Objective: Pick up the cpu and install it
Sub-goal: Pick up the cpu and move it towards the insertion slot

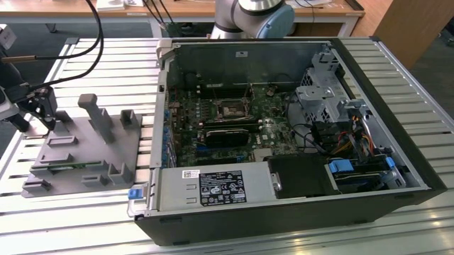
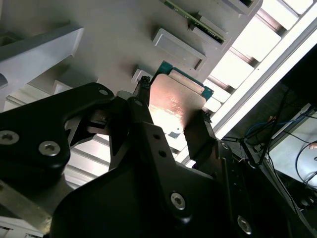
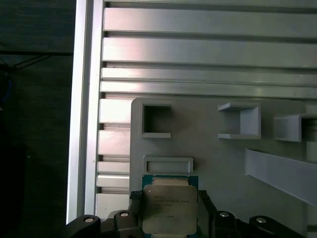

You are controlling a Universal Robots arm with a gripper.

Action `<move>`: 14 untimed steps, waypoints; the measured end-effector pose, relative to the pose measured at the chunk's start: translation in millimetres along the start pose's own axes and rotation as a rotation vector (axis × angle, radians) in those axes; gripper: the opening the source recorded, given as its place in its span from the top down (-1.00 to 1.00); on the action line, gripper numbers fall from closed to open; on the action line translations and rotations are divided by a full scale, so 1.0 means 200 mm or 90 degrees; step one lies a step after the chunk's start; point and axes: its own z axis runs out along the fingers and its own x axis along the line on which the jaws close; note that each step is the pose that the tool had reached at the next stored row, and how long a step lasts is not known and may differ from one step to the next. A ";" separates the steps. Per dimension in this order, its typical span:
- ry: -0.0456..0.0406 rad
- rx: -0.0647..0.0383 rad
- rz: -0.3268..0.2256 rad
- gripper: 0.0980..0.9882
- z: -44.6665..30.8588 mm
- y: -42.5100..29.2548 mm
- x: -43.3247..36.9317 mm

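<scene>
In the exterior view the gripper (image 1: 50, 125) hangs at about 9 o'clock of the frame. It is low over the far end of the grey fixture (image 1: 86, 150), well apart from the open case (image 1: 284, 226). The fixture lies on the slatted table (image 1: 78, 56), at 9 o'clock from the case. A tall post (image 1: 95, 114) rises at 3 o'clock from the gripper.

In both wrist views the claw (image 2: 174, 101) (image 3: 168, 201) is clamped on the cpu (image 2: 176, 111) (image 3: 170, 210). One black finger (image 2: 143, 94) presses one edge and the other finger (image 2: 205, 126) presses the opposite edge. The metal top of the cpu faces the first wrist camera, and a thin green rim shows along the free edge. The cpu is over the fixture plate (image 2: 114, 39) (image 3: 218, 168), just beside a low rectangular block (image 2: 178, 48) (image 3: 167, 164). It is lifted clear of the plate.

Inside the case, the socket (image 1: 232, 110) sits on the board at about 12 o'clock from the power supply (image 1: 212, 188), with nothing over it. The arm's base (image 1: 255, 18) stands at 12 o'clock, beyond the case.
</scene>
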 end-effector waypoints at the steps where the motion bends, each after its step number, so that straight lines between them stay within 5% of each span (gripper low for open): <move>1: -0.0001 0.000 0.000 0.03 -0.001 0.000 0.000; 14: 0.0000 0.000 0.000 0.03 -0.016 0.001 0.000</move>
